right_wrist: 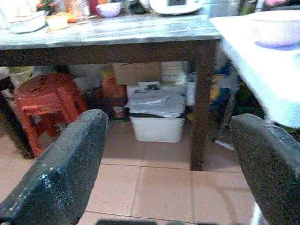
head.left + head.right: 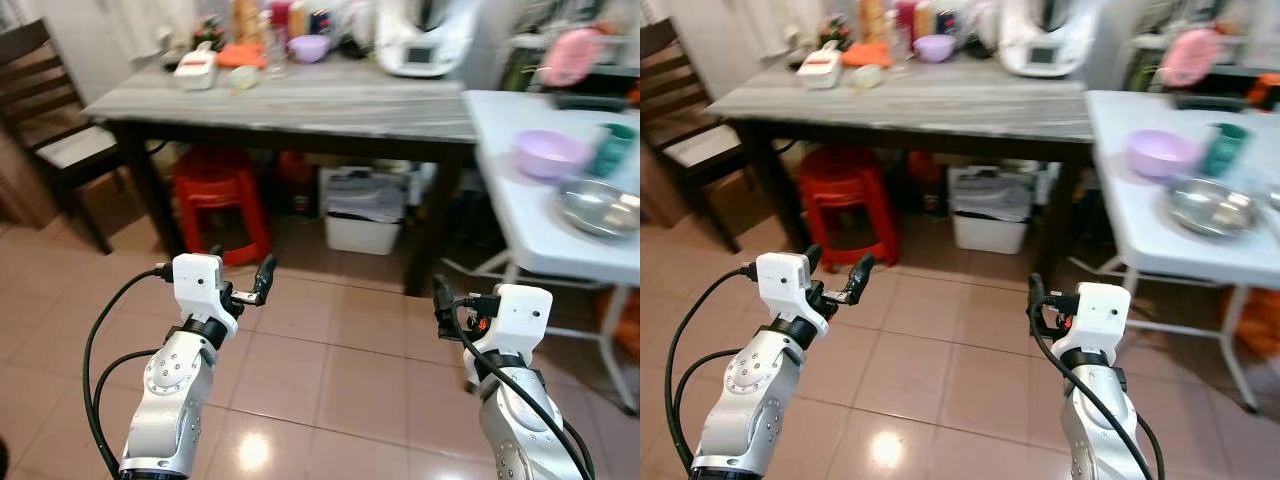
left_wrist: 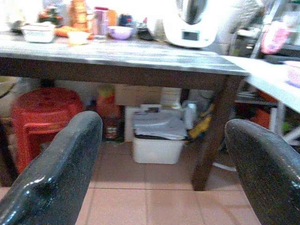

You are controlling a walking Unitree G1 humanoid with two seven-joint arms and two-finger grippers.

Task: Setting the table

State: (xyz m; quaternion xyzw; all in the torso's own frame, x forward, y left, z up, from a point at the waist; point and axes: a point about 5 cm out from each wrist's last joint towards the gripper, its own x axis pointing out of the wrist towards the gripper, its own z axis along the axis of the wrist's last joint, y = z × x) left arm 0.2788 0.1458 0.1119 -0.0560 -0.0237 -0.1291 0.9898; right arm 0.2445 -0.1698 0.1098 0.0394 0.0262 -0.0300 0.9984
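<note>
since nothing is in hand yet, i read this as the approach step, and doing it well means closing on the white table [image 2: 520, 215] squarely so the dishes end up in reach of both arms before i lower anything. nearest me, the left gripper [image 2: 240, 282] hangs over the tiled floor [image 2: 330, 350] short of the white table, fingers spread wide in its wrist view with nothing between them. the right gripper [image 1: 168, 164] is level with it, closer to the white table's near edge, and its wrist view also shows both fingers wide apart, empty and touching nothing. on the white table itself sit the pieces i take to be the tableware: a steel bowl [image 2: 598, 206] toward the near edge, a pink bowl [image 2: 548, 152] just behind it, and a teal cup [image 2: 612, 148] beside the pink bowl. i would go for the steel bowl first with the right arm, coming down on the rim, as a shallow metal bowl may slide if pushed. left of the white table and meeting its far corner stands the dark wooden table [image 2: 300, 105], with a red stool [image 2: 218, 195] and a white bin [image 2: 362, 210] beneath it, and a small purple bowl [image 2: 308, 47] and a white appliance [image 2: 420, 38] along its far side.
</note>
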